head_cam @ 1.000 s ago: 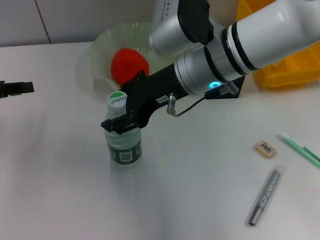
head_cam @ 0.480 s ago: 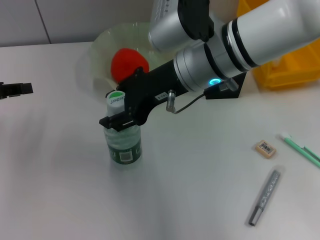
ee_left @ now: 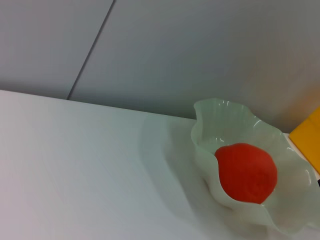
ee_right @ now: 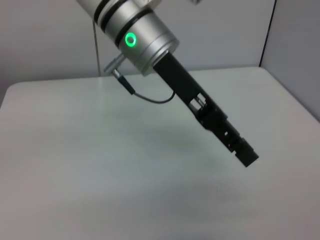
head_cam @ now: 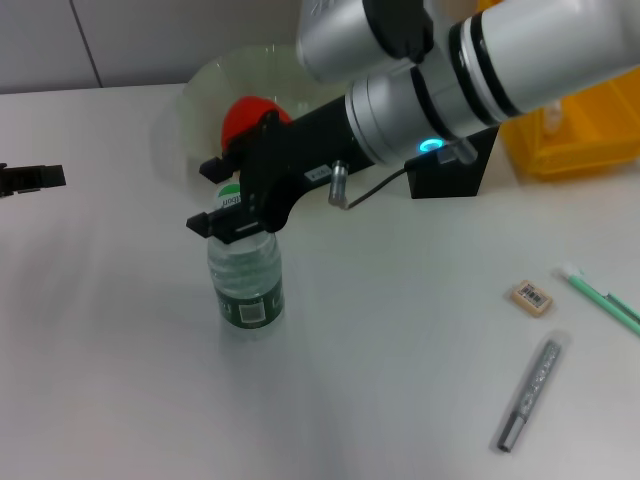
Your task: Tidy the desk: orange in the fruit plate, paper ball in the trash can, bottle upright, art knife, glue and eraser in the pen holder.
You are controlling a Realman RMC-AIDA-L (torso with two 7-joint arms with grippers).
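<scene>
The bottle (head_cam: 246,282) stands upright on the white desk (head_cam: 380,340), its cap (head_cam: 228,200) showing between my right gripper's jaws. My right gripper (head_cam: 208,197) is open at cap height, one finger on each side, holding nothing. The orange (head_cam: 248,115) (ee_left: 246,172) lies in the fruit plate (head_cam: 200,95) (ee_left: 220,112) behind the bottle. At the right lie the eraser (head_cam: 531,297), a grey art knife (head_cam: 530,394) and a thin green stick (head_cam: 602,299), possibly the glue. The pen holder (head_cam: 450,177) is partly behind my right arm. The trash can (head_cam: 580,125) is at the far right. The paper ball is out of view. My left gripper (head_cam: 32,177) (ee_right: 244,155) is parked far left.
A grey wall runs behind the desk. The right forearm (head_cam: 480,70) reaches across the back of the desk, over the pen holder and the fruit plate's edge.
My right gripper has risen from the bottle's neck to cap height and its jaws have stayed open. The bottle stays standing. The left arm has not moved.
</scene>
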